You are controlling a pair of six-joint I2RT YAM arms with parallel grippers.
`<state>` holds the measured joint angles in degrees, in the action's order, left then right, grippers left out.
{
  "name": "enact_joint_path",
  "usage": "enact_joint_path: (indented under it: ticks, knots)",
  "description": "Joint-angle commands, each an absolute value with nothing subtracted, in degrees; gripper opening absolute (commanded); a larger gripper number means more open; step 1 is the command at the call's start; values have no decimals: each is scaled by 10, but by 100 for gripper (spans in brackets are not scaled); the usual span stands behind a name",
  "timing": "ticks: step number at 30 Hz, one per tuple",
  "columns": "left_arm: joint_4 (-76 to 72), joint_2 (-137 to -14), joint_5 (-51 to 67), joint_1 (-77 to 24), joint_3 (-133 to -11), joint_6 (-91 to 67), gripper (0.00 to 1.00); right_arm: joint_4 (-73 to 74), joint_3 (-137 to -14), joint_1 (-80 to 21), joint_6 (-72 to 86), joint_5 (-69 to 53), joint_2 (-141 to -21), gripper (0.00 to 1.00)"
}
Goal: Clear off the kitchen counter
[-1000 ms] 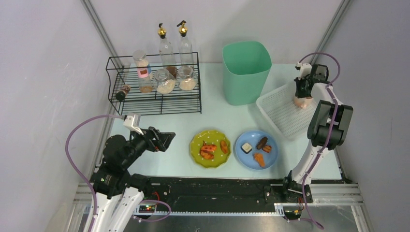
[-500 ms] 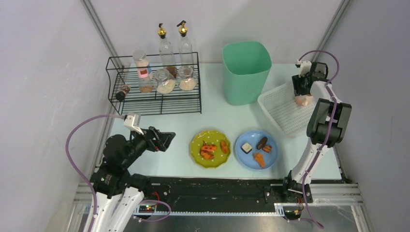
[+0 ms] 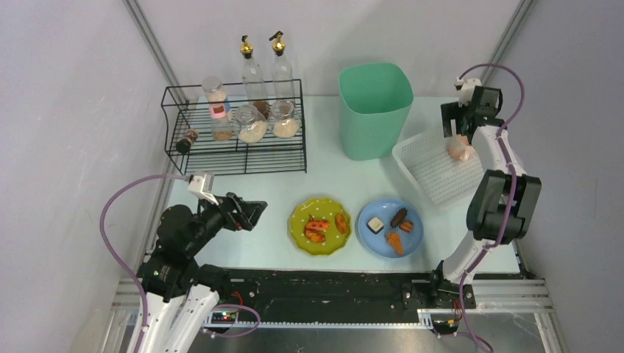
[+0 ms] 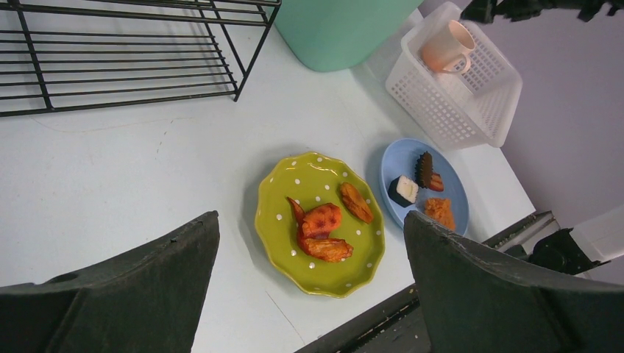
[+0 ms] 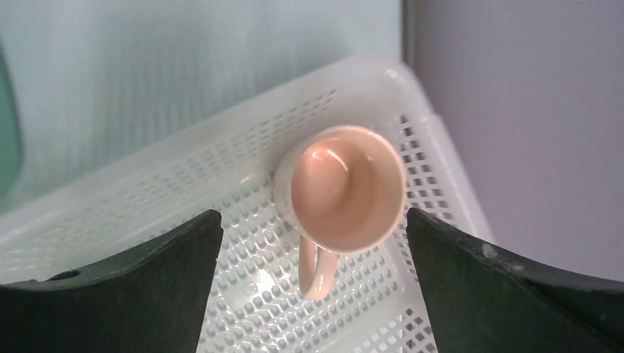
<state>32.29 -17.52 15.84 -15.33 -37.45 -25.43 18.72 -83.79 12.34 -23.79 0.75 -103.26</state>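
Bench (image 3: 331, 176): pale mint top, filling the cell between the aluminium posts, from our arm bases out to the back wall. We saw it loaded.

Black wire rack (image 3: 239, 156) sat back left. Green bin (image 3: 374, 121) stood back centre, right of the rack. White basket (image 3: 430, 173) sat back right, skewed, one corner just beside the bin. Two plates lay near the front edge, side by side but apart: yellow-green plate (image 3: 324, 202) left, blue plate (image 3: 375, 243) right.

Left pincer (image 4: 310, 220): jaws spread wide, gripping nothing, hovering over the bench front left, beside the yellow-green plate and clear of it.

Right pincer (image 5: 310, 220): jaws spread wide, gripping nothing, poised above the basket's far right corner.

Two bottles (image 3: 252, 73) with gold pourers stood at the rack's back edge; we could not tell whether inside or behind. Glass jars (image 3: 252, 121) sat on the rack shelf, and a small dark jar (image 3: 190, 138) lay on its side at the left end.

Mug (image 5: 346, 187): pink, upright, mouth up, empty, resting in the basket corner under the right pincer. Neither finger touched it.

Orange-red fried pieces (image 3: 318, 228) lay on the yellow-green plate. The blue plate carried a white-topped cube (image 3: 375, 224), a dark ridged piece and orange chunks.
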Motion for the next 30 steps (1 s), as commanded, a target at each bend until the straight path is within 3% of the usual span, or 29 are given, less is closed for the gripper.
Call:
enact_joint_path:
  ticks: [1,6,10,13,18,21,26,30]
  knots:
    - [315,-172,171,-149,-371,-252,98,152,-832,75,-190,80,-942,99]
    - [316,-176,171,-150,-372,-252,98,113,-771,-37,-200,198,-851,99]
    - [315,-173,167,-149,-371,-253,98,137,-747,-103,-83,195,-781,100]
    - [315,-169,164,-149,-371,-254,98,159,-730,-155,-27,105,-707,99]
    - [316,-171,165,-150,-371,-253,98,152,-680,-256,41,81,-609,99]
    - [315,-176,168,-149,-372,-253,98,141,-646,-252,60,-120,-558,99]
    - [315,-173,165,-149,-371,-253,98,19,-490,-244,158,-270,-488,100]
    - [315,-172,161,-149,-371,-255,98,-40,-441,-247,236,-267,-479,99]
